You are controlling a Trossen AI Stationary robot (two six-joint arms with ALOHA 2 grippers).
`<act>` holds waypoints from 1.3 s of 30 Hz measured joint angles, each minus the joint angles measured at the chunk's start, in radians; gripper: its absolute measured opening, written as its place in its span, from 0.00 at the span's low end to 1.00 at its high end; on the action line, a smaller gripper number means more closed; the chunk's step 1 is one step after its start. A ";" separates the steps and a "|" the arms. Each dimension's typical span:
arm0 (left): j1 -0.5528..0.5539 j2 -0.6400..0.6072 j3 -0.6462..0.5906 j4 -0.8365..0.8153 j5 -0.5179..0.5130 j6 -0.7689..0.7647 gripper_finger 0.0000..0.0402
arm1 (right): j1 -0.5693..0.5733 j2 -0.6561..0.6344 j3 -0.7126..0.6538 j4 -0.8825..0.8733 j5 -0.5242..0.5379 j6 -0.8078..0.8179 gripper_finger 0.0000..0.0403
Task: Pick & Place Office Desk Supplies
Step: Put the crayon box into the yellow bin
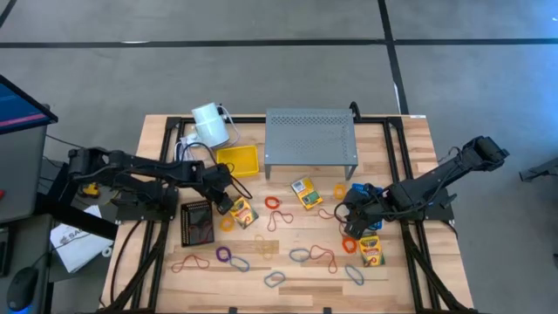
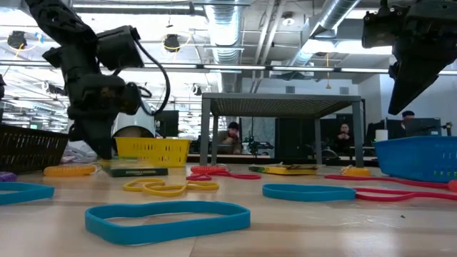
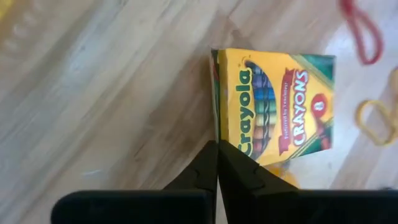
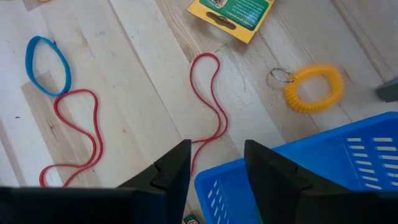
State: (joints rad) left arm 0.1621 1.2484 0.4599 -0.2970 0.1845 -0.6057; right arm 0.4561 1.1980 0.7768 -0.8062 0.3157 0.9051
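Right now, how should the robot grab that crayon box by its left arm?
The crayon box is already held by its edge, so no new grab is needed. The left end effector, shut at the box's edge, must stay closed.

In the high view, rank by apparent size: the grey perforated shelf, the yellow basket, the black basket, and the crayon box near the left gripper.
1. Grey perforated shelf
2. Yellow basket and black basket: look alike, not ranked
3. Crayon box, beside the left gripper
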 joint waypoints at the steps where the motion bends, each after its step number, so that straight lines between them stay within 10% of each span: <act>1: 0.000 -0.011 0.000 0.013 -0.002 -0.004 0.00 | 0.000 0.000 0.000 0.000 0.000 0.000 0.37; 39: 0.002 -0.479 0.004 0.005 -0.030 -0.090 0.00 | 0.000 0.000 0.000 0.000 0.000 0.001 0.37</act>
State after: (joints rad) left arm 0.1639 0.7691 0.4641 -0.2921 0.1546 -0.6961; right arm 0.4561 1.1984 0.7765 -0.8062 0.3153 0.9058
